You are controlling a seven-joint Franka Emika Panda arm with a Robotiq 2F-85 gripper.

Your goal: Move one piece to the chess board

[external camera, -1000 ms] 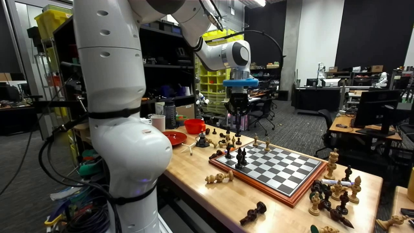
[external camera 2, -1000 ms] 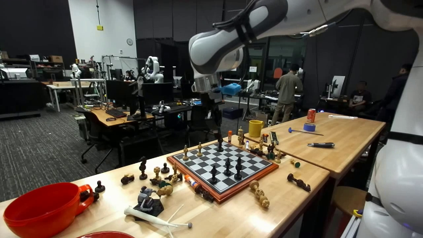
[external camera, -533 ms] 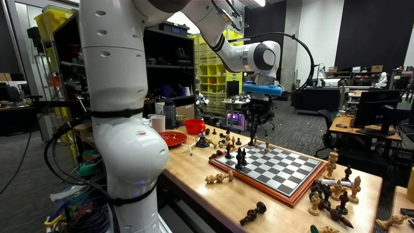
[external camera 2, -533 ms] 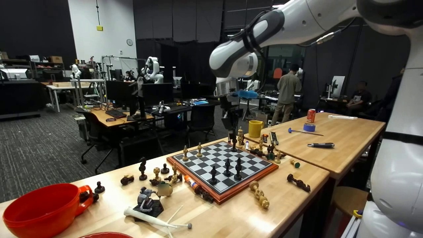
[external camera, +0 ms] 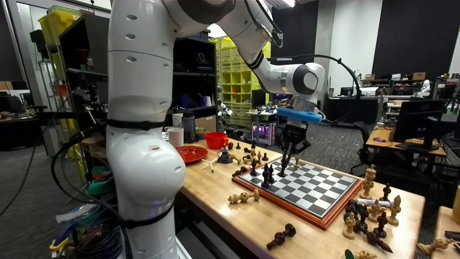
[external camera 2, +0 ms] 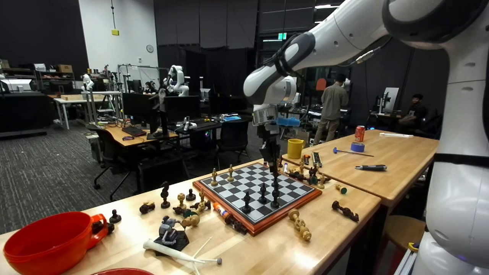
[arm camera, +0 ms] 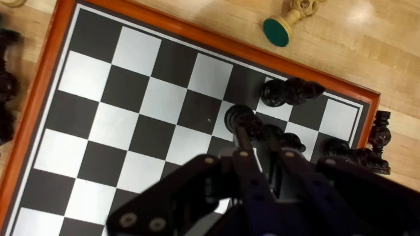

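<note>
- Chess board (external camera: 316, 192): flat on the counter (external camera 2: 263, 254), seen in both exterior views.
- Pincer (arm camera: 256, 132): above the board, tilted in an exterior view; fingers closed around the upper part of a dark chess piece (arm camera: 238, 115).
- Dark chess piece: roughly upright over the squares; whether its base touches the board, cannot tell.
- Tall dark piece (external camera: 265, 176): standing on the board, near the gripped one, with a shorter dark piece (external camera: 271, 173) close by.
- Third dark piece (external camera 2: 246, 202): upright near the board's edge.
- Two light pieces (external camera 2: 230, 173): upright on the board, near another edge.
- Glue stick (external camera 2: 220, 209): lying just beside the border, on the counter.
- Light piece (external camera 2: 300, 225): on its side on the counter, near the board.
- Red cup (external camera 2: 49, 242), red plate (external camera: 192, 154): on the counter, well apart from the board.
- Soda can (external camera 2: 359, 133): upright on a second counter (external camera 2: 401, 152).
</note>
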